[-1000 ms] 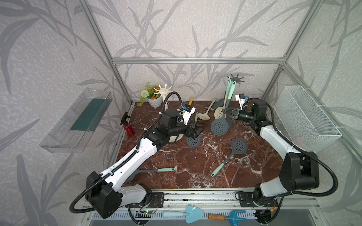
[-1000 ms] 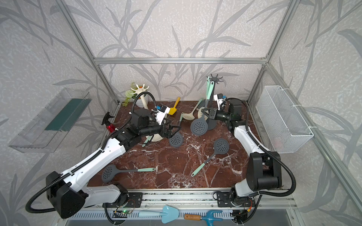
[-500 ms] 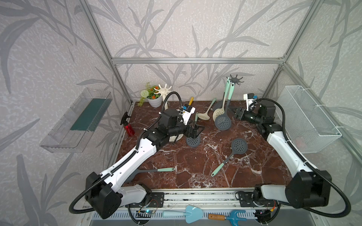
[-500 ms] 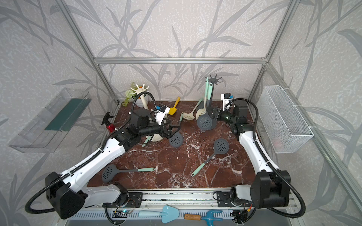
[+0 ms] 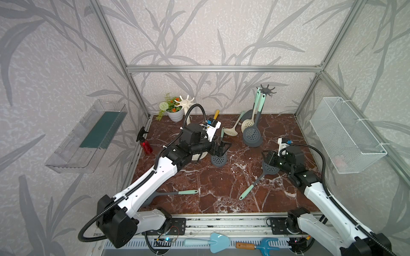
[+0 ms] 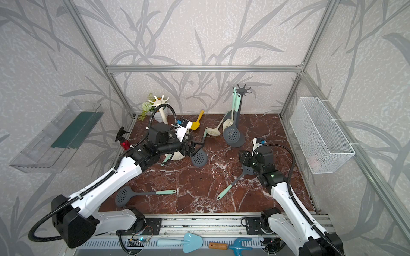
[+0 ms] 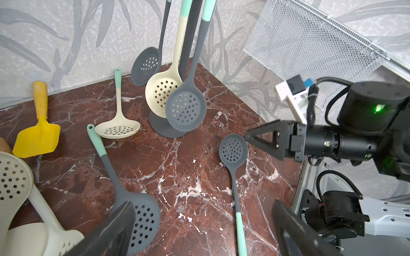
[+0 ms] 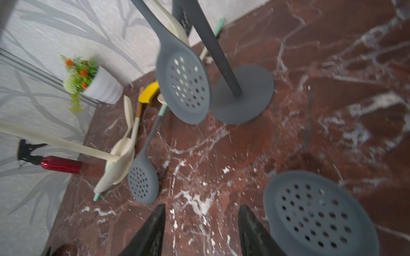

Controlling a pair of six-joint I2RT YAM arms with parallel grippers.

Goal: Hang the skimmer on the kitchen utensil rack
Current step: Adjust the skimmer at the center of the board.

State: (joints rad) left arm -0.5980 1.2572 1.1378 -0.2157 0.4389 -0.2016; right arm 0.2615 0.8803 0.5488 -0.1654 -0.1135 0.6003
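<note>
The dark utensil rack stands at the back on its round base. A grey skimmer hangs free from it, next to a cream one; the same grey skimmer shows in the right wrist view. My right gripper is well in front of the rack, low and open, nothing between its fingers, beside another grey skimmer lying on the table. My left gripper stands wide open and empty above a third grey skimmer on the table.
A cream skimmer and a yellow spatula lie near the back. One more grey skimmer lies front left. A white rack, plant pot, red spray bottle, wire basket and clear shelf line the edges.
My right gripper opened and let go of the grey skimmer, which now hangs on the rack. It then drew back toward the front and down. The left arm has not moved.
</note>
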